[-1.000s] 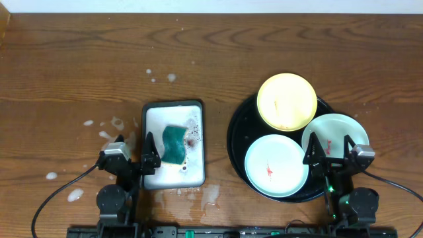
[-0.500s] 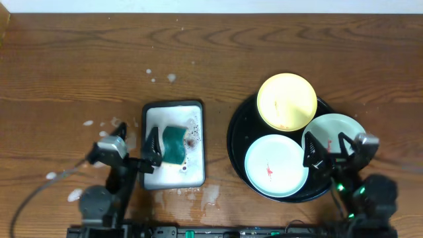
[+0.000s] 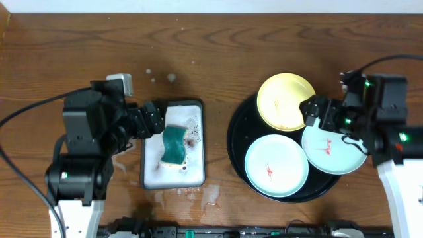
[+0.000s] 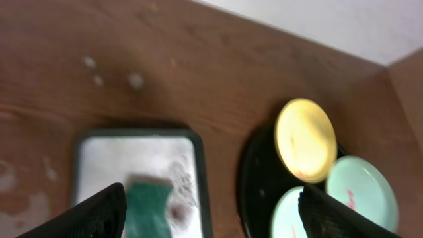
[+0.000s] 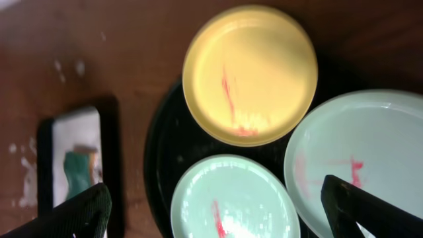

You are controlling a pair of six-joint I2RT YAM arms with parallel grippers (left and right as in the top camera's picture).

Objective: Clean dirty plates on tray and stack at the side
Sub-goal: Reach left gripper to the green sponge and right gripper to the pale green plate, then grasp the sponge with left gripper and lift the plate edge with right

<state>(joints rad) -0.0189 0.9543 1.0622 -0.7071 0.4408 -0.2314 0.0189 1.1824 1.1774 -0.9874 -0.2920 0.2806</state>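
**Both tools wide, three plates on the tray**

I see the left tool (image 3: 153, 119) spread wide at the white tray's (image 3: 198, 114) upper left. The right tool (image 3: 316, 111) is even wider over the black tray (image 3: 232, 132) at frame right. On that tray lie the yellow plate (image 3: 286, 101), the red-smeared blue-white plate (image 3: 276, 166) and the mint plate (image 3: 334, 143), which overlaps the right rim.

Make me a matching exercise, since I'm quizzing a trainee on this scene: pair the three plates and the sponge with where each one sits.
Things:
1. yellow plate
2. pale blue plate
3. mint green plate
4. green sponge

Places:
A. on the small white tray
B. near side of the black tray, closest to the robot
C. far side of the black tray
D. right edge of the black tray

Pairs: 1-C, 2-B, 3-D, 4-A.
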